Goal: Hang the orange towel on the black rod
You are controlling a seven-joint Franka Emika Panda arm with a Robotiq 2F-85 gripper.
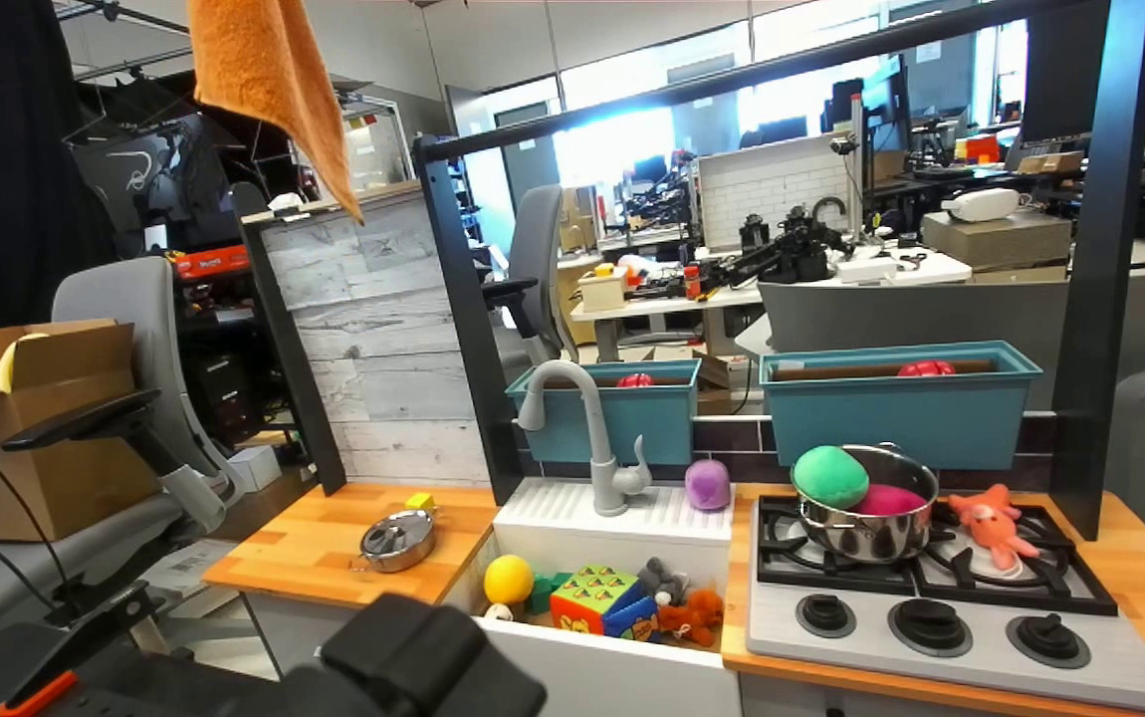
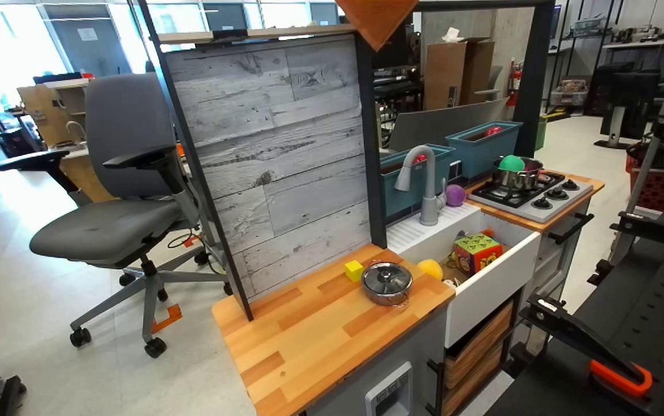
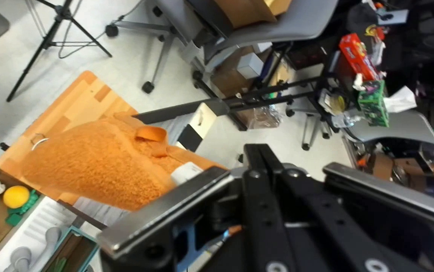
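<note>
The orange towel hangs in the air at the top of an exterior view, and its lower corner shows in the other exterior view. In the wrist view the towel drapes to the left of the gripper, with a loop and a white tag showing. My gripper has its fingers together; the towel runs behind the left finger and seems held there, but the pinch point is hidden. The gripper is out of frame in both exterior views. The black rod spans the play kitchen's top, right of the towel; it also shows here.
A black post holds the rod's near end. A grey wood panel with a top shelf stands beside it. Below are a lidded pan, a faucet, teal planters and a stove pot.
</note>
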